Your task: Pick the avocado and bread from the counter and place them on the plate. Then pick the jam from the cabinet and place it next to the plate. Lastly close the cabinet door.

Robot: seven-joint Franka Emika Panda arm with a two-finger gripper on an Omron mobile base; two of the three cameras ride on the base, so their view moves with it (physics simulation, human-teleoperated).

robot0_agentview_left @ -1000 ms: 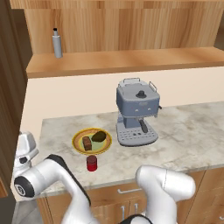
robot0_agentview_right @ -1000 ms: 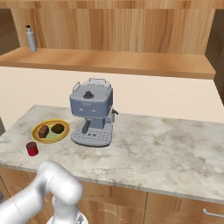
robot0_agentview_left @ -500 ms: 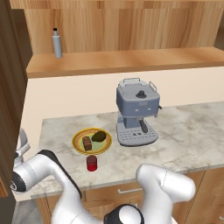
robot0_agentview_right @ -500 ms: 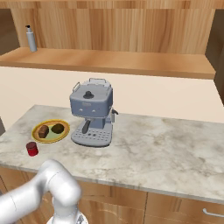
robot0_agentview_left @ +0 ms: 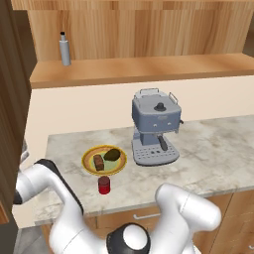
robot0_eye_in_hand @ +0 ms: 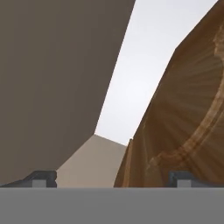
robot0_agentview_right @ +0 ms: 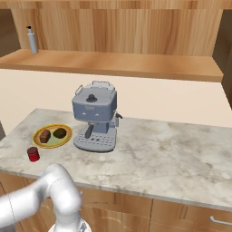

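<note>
The plate [robot0_agentview_left: 88, 158] [robot0_agentview_right: 38, 141] lies on the counter [robot0_agentview_left: 208, 149] [robot0_agentview_right: 158, 154] left of the coffee machine. On it rest the bread [robot0_agentview_left: 99, 162] [robot0_agentview_right: 44, 135] and the avocado [robot0_agentview_left: 113, 154] [robot0_agentview_right: 60, 133]. The jam [robot0_agentview_left: 104, 184] [robot0_agentview_right: 33, 154], a small red jar, stands on the counter just in front of the plate. My arm [robot0_agentview_left: 37, 178] reaches far left, beside the dark cabinet door [robot0_agentview_left: 10, 99]. My gripper [robot0_eye_in_hand: 113, 178] is open and holds nothing; a dark panel lies on its left and a carved wood panel [robot0_eye_in_hand: 188, 113] on its right.
A grey coffee machine [robot0_agentview_left: 154, 129] [robot0_agentview_right: 94, 117] stands mid-counter. A grey bottle [robot0_agentview_left: 64, 49] [robot0_agentview_right: 32, 40] stands on the open cabinet shelf [robot0_agentview_left: 149, 69] above. Wooden drawers [robot0_agentview_right: 181, 213] run below the counter. The counter stretches bare to the right of the machine.
My arm has shifted slightly up and left along the door panel. The jaws have stayed open, and the plate, food and jar have not moved.
</note>
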